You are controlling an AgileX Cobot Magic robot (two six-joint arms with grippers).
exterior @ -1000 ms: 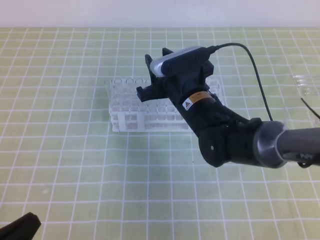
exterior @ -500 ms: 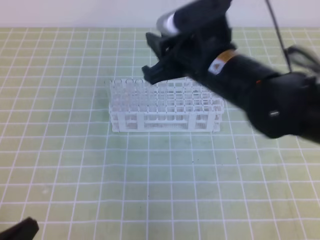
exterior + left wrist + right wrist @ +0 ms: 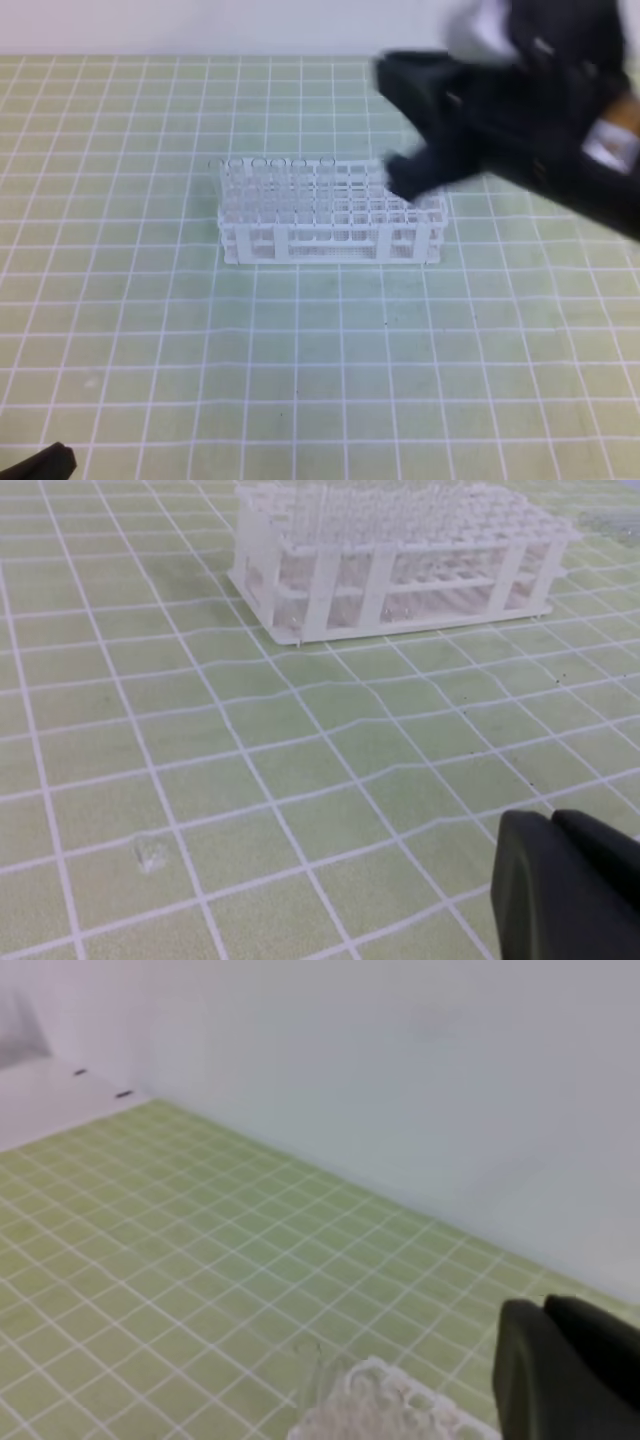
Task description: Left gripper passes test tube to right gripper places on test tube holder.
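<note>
The white test tube holder [image 3: 330, 215] stands mid-table on the green grid mat. Faint rims of a clear test tube [image 3: 262, 162] and others beside it show along its back-left row. In the right wrist view a test tube [image 3: 310, 1375] stands at the holder's corner [image 3: 385, 1410]. My right gripper [image 3: 402, 182] is motion-blurred above the holder's right end. Its fingers [image 3: 575, 1360] are pressed together with nothing between them. My left gripper [image 3: 550, 825] is shut and empty, low near the front-left corner [image 3: 40, 465], well short of the holder [image 3: 400, 560].
The bulky black right arm [image 3: 540, 110] fills the upper right and hides the mat behind it. Some clear glass items [image 3: 618, 520] lie blurred beyond the holder's right end. A white wall [image 3: 400, 1080] borders the back of the mat.
The right arm has lifted off the holder's middle and swung up and to the right, its jaws closing. The left gripper has stayed put.
</note>
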